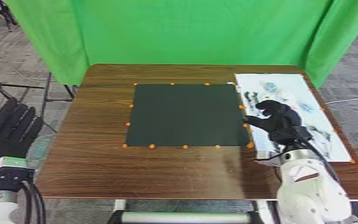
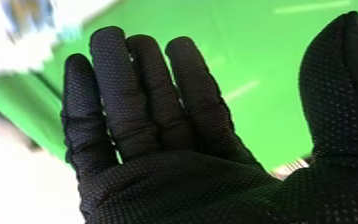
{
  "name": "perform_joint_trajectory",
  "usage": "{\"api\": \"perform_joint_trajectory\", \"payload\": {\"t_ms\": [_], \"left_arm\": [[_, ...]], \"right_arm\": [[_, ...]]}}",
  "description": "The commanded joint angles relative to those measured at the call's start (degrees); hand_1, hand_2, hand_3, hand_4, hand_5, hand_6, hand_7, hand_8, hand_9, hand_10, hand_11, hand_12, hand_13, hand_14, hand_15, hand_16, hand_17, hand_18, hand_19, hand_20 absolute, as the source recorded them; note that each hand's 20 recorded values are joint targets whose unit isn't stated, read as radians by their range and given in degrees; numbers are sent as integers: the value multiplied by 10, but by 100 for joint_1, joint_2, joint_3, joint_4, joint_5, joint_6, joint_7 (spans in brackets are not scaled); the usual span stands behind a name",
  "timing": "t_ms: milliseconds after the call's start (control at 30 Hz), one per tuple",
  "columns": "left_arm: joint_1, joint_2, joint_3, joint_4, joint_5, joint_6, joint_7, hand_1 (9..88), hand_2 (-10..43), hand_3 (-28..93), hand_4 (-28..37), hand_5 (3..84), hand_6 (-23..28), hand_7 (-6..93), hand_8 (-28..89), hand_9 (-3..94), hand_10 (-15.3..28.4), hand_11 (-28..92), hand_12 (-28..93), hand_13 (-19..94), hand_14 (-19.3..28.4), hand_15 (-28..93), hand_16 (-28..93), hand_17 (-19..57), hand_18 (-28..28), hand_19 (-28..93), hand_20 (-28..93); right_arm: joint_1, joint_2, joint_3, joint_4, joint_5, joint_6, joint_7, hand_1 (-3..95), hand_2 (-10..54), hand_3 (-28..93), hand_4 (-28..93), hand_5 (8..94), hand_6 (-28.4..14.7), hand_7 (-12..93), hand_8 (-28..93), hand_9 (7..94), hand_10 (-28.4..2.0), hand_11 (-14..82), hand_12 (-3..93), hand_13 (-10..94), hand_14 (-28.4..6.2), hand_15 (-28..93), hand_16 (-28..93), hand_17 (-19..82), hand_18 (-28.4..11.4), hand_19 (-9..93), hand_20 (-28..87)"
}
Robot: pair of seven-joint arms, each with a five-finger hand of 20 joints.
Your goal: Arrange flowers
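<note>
Flowers (image 1: 270, 86), apparently, are the small bluish shapes on the white sheet (image 1: 335, 150) near the tabletop's (image 1: 78, 150) right edge; the head view leaves their outlines unclear. The right hand (image 1: 284, 120) covers part of the sheet, probably at the picking stage; next, pinch one and carry it to the dark mat (image 1: 184, 115). The left hand (image 1: 7, 127) hangs open beyond the left edge.

In the right wrist view, the right hand's straight fingers (image 2: 113, 90) hold nothing; a bluish patch (image 2: 29, 14) is too blurred to identify.

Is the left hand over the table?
No, in the head view the left hand is outside the left edge of the table.
</note>
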Motion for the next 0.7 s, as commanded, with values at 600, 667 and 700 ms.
{"api": "perform_joint_trajectory", "payload": {"t_ms": [600,667,700], "left_arm": [[26,13,16,26,-44,23,83,252,143,710,-283,399,54,154,-108,334,121,194,77,219,104,288,-109,-26,101,316,79],[41,15,1,24,-38,24,92,251,143,711,-283,399,54,155,-108,335,121,195,77,220,105,289,-109,-26,101,316,79],[17,8,5,34,-30,33,78,251,143,711,-283,399,54,155,-108,336,122,196,78,221,105,290,-109,-26,101,316,79]], "right_arm": [[27,1636,-33,-302,-1454,-1554,833,304,-95,470,-283,469,-80,375,-123,493,-210,412,300,453,-186,643,208,242,-252,785,355],[200,1743,-167,-262,-1419,-1818,984,317,-95,441,-283,491,-81,380,-123,505,-212,430,309,470,-190,659,221,257,-254,806,368],[309,1790,-248,-257,-1402,-2066,1087,305,-95,458,-283,502,-80,381,-122,514,-213,436,311,475,-190,662,226,261,-255,812,371]]}}
